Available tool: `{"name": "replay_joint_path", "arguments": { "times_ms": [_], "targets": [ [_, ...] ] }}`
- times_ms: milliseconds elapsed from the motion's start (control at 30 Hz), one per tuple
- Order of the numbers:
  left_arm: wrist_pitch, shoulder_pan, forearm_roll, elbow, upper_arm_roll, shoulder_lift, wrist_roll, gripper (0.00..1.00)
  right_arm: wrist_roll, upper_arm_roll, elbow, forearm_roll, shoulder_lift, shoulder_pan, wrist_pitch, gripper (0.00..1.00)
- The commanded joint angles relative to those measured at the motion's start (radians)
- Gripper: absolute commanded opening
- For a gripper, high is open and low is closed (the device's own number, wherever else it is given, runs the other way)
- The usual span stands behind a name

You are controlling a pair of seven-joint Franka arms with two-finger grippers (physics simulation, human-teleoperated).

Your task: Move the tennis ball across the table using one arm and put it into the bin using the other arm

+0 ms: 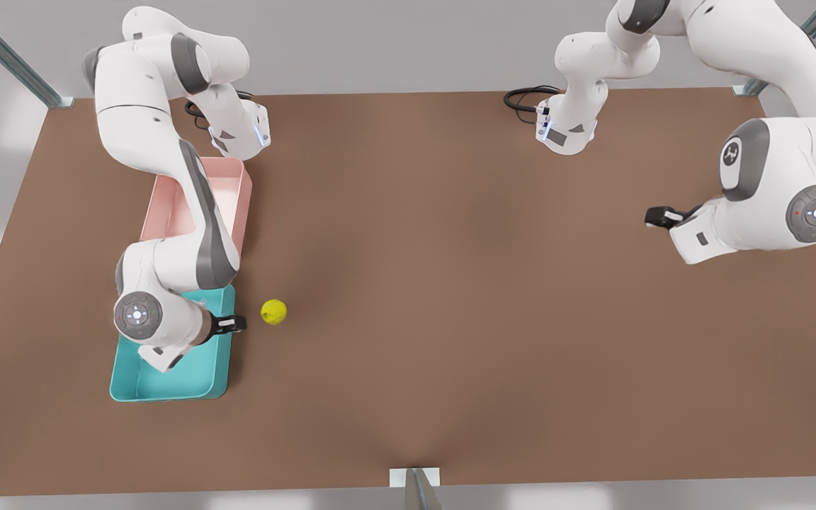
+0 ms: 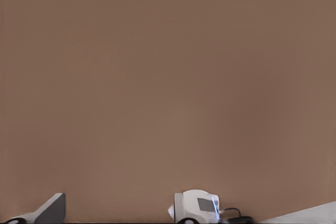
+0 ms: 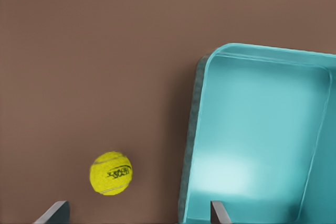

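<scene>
Ball: I see the tennis ball (image 1: 273, 312) on the table (image 1: 450, 283), just right of the bin (image 1: 167, 386).
Right gripper (image 1: 229, 324): mine hovers over the bin's right rim beside the ball, fingers spread, empty.
Left gripper (image 1: 657, 217): waits far right over bare table, fingers spread.

Count on the table (image 1: 450, 283): one tennis ball (image 1: 273, 312), yellow-green. Two shallow trays: one teal bin (image 1: 167, 382), one pink tray (image 1: 234, 184). Two white jointed arms, each carrying one black gripper: right gripper (image 1: 238, 324) at the bin, left gripper (image 1: 652, 217) at the front view's right. Two coiled black cables at the arm bases, one each
</scene>
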Motion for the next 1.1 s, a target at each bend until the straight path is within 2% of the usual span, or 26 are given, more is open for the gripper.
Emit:
{"name": "replay_joint_path", "arguments": {
  "times_ms": [0, 100, 200, 300, 600, 1067],
  "targets": [
    [-0.049, -0.002, -0.014, 0.002, -0.002, -0.004, -0.351, 1.00, 0.344, -0.001, -0.007, 0.007, 0.013, 0.018, 0.074, 1.00],
    [-0.006, -0.022, -0.031, 0.006, -0.016, -0.009, -0.353, 1.00, 0.353, -0.001, -0.086, 0.026, 0.009, 0.022, 0.157, 1.00],
    [0.122, -0.019, -0.032, -0.031, -0.042, -0.019, -0.353, 1.00, 0.387, -0.001, -0.139, 0.036, -0.012, 0.035, 0.160, 1.00],
    [0.149, -0.018, -0.026, -0.092, -0.045, -0.053, -0.353, 1.00, 0.420, -0.001, -0.185, 0.036, -0.024, 0.052, 0.180, 1.00],
    [0.149, -0.016, -0.026, -0.107, -0.045, -0.045, -0.353, 1.00, 0.420, 0.001, -0.422, 0.035, -0.080, 0.055, 0.390, 1.00],
    [0.149, -0.018, -0.024, -0.106, -0.045, -0.044, -0.381, 1.00, 0.422, -0.001, -0.463, 0.036, -0.015, 0.059, 0.473, 1.00]
  ]
}}
